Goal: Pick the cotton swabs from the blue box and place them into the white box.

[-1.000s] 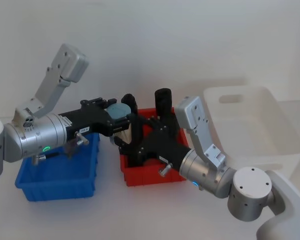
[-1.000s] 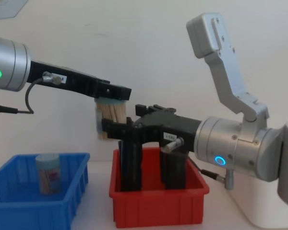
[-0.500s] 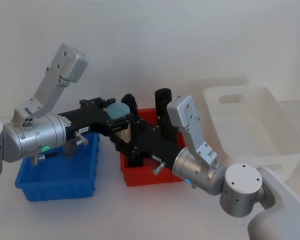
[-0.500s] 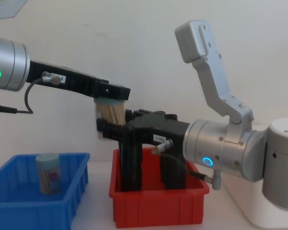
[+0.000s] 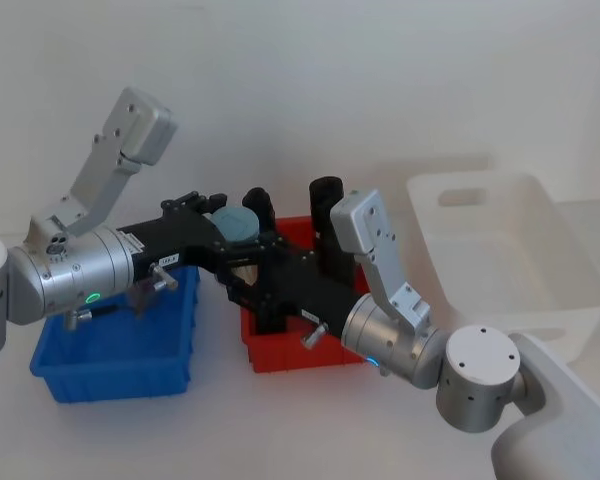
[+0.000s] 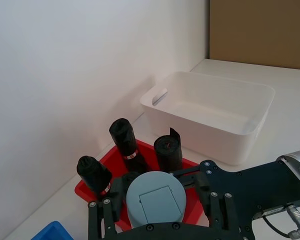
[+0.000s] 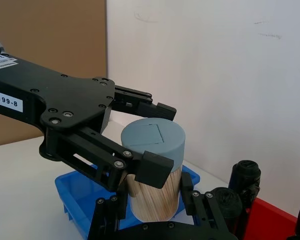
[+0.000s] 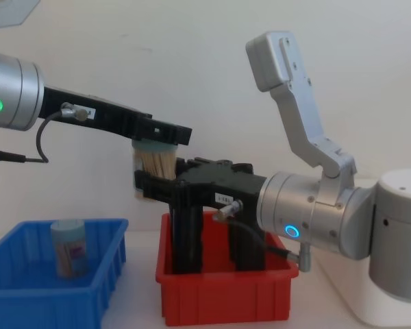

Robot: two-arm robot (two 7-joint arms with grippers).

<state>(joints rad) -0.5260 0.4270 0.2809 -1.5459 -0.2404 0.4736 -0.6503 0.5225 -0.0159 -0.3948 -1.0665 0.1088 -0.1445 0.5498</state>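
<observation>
The left gripper's (image 8: 157, 132) fingers (image 7: 155, 169) are opening around the pale teal lid of a jar of cotton swabs (image 7: 152, 195). The jar hangs upright in the air above the left rim of the red bin (image 8: 226, 301). The left arm stretches in from beyond the bin's left side.

The right gripper (image 8: 145, 184) reaches across above the red bin from its right side. It brackets the same jar's lower body, just beneath the left gripper; it is grasping the jar.

Black rolls (image 6: 124, 141) stand upright inside the red bin, under the right arm.

A second jar of cotton swabs (image 8: 69, 247) stands upright in the blue box (image 8: 27, 301), which sits on the bench (image 5: 280, 430) just left of the red bin. The white box (image 6: 202, 134) sits on the bench near the red bin's right side.
</observation>
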